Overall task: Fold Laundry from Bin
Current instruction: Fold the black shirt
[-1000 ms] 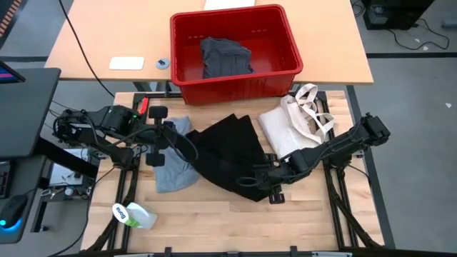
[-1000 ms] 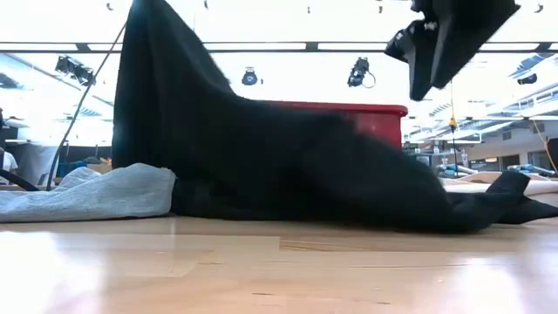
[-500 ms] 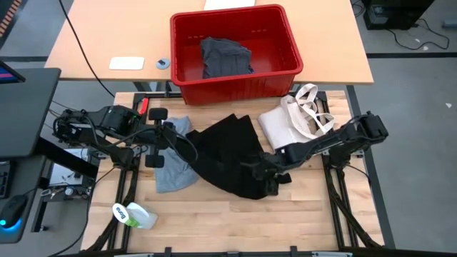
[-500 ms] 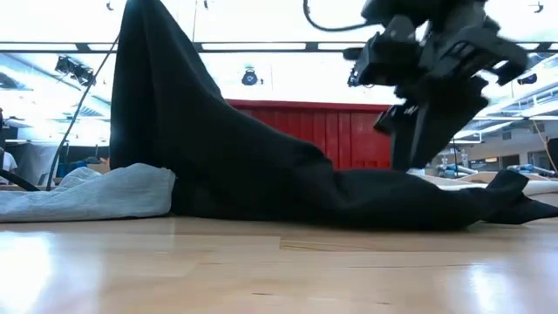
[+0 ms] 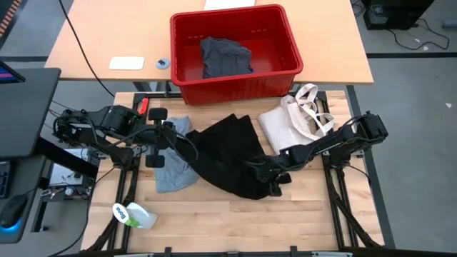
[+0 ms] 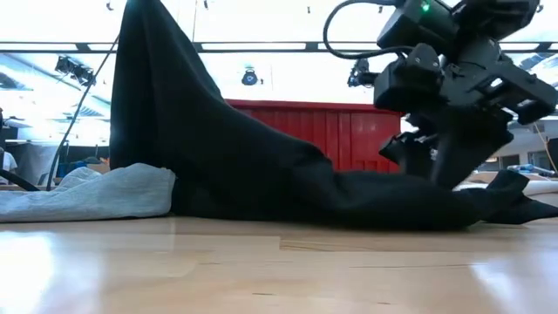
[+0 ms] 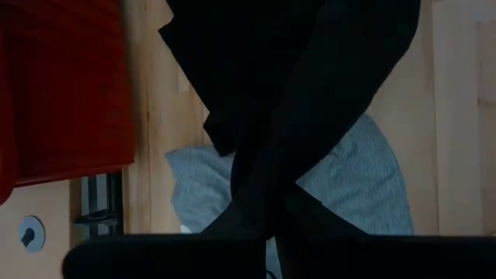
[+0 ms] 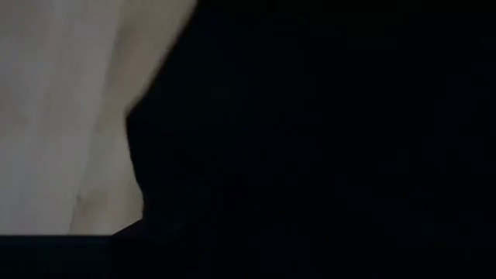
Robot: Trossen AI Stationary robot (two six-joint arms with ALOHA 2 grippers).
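A green-capped bottle (image 5: 133,215) lies nearest the table's front edge. Behind it, the right gripper (image 5: 255,171) rests low on the large black garment (image 5: 228,153), its fingers spread. The left gripper (image 5: 166,133), clenched on the black garment's corner, holds it raised beside the light grey T-shirt (image 5: 173,168). A cream tote bag (image 5: 293,125) lies at right. Farthest, the red bin (image 5: 235,89) holds a dark grey garment (image 5: 225,57).
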